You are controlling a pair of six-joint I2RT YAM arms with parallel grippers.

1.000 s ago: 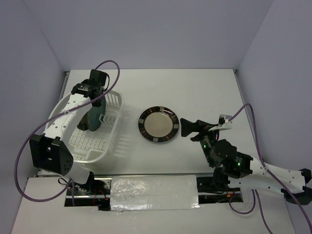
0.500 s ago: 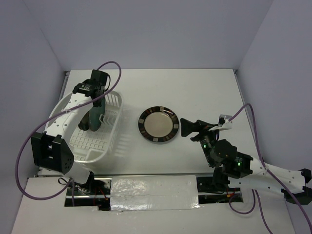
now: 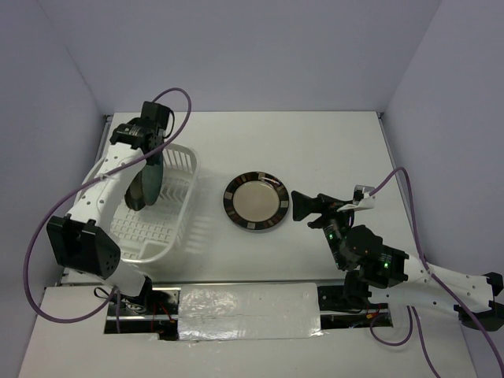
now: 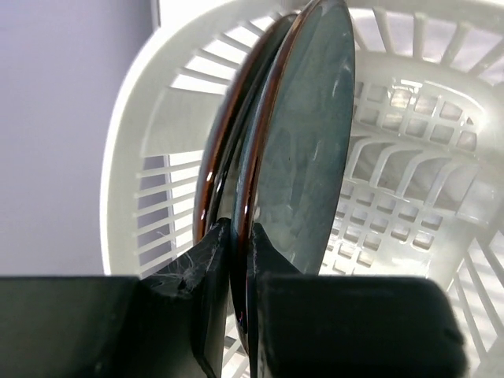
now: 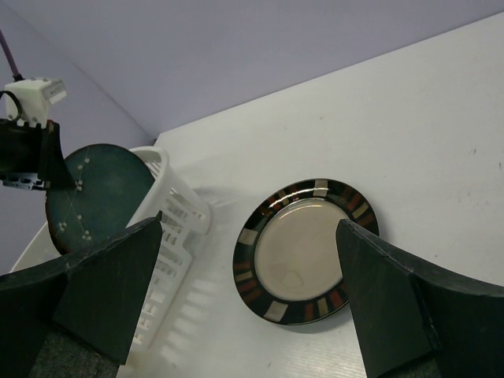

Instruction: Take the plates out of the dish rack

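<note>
— How many plates?
— At least three: the teal plate (image 3: 146, 183) in the left hand (image 4: 239, 244), at least one more beside it in the rack, the black-rimmed plate (image 3: 255, 201) just ahead of the right hand (image 3: 298, 203).
— Racks?
— One dish rack (image 3: 153, 232). Two hands.

The dish rack (image 3: 157, 232) was white and slotted. The teal plate (image 5: 98, 193) bore pale specks. The beige-centred plate (image 5: 303, 250) had a black rim with pale and reddish patches.

The teal plate (image 4: 307, 142) is smooth and shiny, the rack (image 3: 150, 228) is white plastic, the black-rimmed plate (image 5: 303, 250) looks glossy, and the table (image 5: 441, 134) is dull white.
</note>
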